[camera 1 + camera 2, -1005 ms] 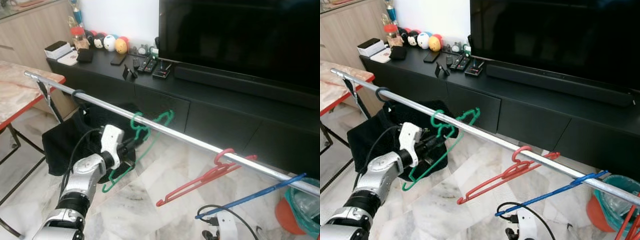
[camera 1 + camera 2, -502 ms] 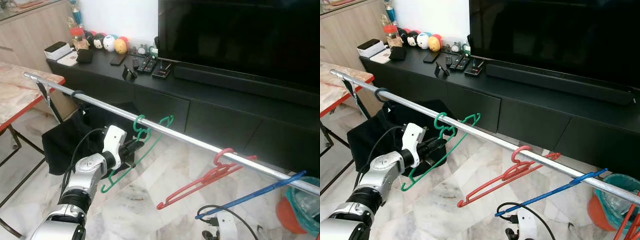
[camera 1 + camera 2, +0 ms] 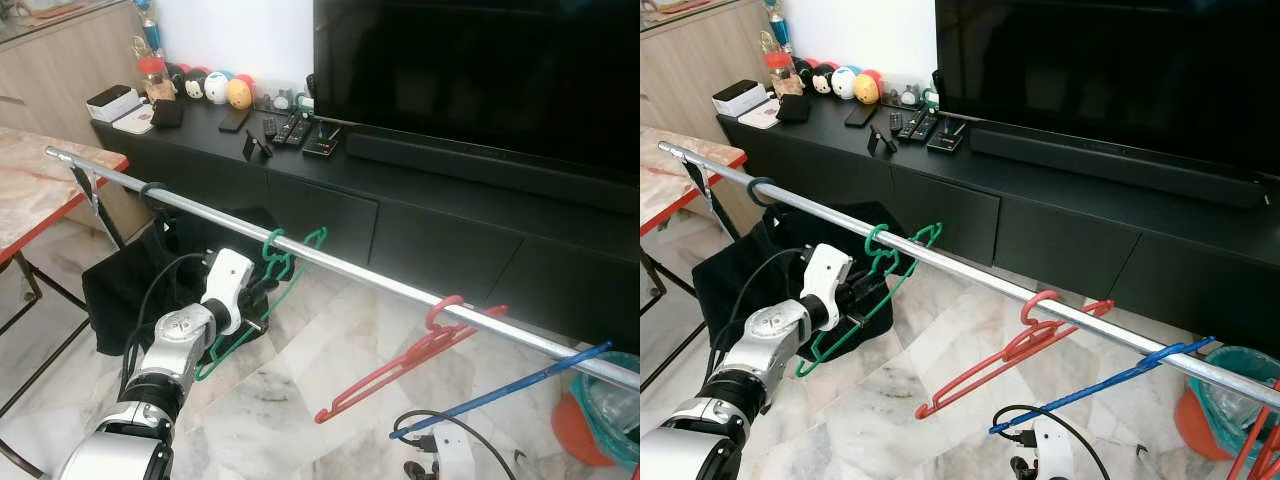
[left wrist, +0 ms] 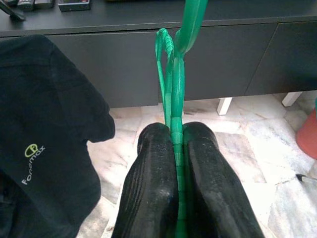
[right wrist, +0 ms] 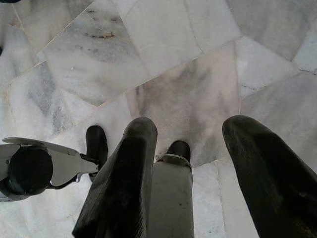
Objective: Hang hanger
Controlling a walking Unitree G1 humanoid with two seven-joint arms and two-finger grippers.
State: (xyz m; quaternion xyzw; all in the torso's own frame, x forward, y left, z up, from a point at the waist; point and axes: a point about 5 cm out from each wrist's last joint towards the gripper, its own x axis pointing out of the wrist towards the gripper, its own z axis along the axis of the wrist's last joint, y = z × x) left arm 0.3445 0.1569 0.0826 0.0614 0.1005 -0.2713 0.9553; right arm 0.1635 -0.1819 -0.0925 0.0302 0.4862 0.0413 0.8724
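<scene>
We log the left gripper just below the metal rail, its two black fingers pressed together on the shoulder of the green hanger. The hanger's hook sits over the rail directly above the gripper, and its body slants down past the gripper toward the marble floor. Behind the gripper, on the side away from the red and blue hangers, a black garment hangs from the rail. Further along the rail on the other side we note a red hanger, then a blue hanger, both hooked on. Beyond the rail stand a black TV cabinet and a TV. The right gripper hangs idle over the floor, fingers spread wide, holding nothing.
</scene>
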